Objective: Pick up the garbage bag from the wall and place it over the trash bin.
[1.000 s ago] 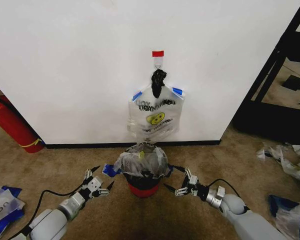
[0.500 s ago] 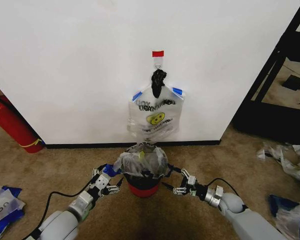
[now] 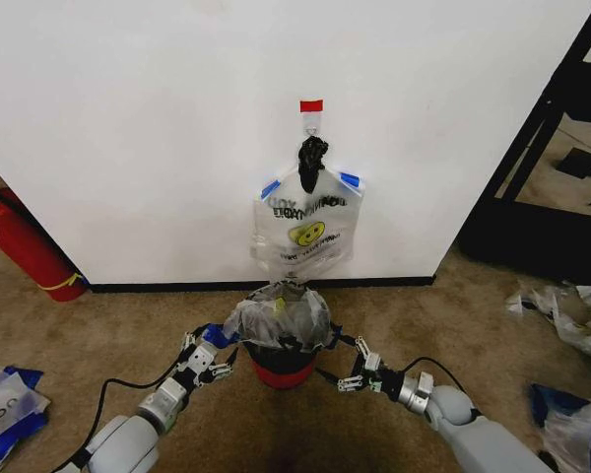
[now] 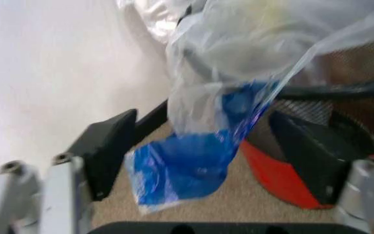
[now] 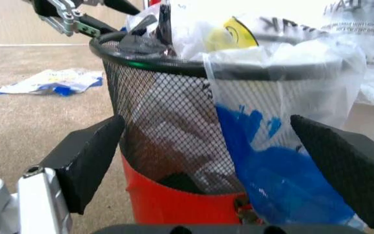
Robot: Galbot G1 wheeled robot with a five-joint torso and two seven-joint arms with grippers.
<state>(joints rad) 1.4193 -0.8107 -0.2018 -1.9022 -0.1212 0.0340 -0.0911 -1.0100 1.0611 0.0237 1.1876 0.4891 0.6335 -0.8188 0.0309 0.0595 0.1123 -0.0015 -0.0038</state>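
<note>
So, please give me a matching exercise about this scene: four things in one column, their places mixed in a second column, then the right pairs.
Things
1. trash bin
2. red tape strip
3. fire extinguisher
4. black knotted plastic

Places
a. on the wall, just above the hook
b. on the carpet, between the left gripper and the right gripper, both with fingers open
c. hanging under the hook, at the top of the smiley bag
d. by the wall, far on the robot's left

Pairs: 1-b; 2-a; 3-d; 4-c
</note>
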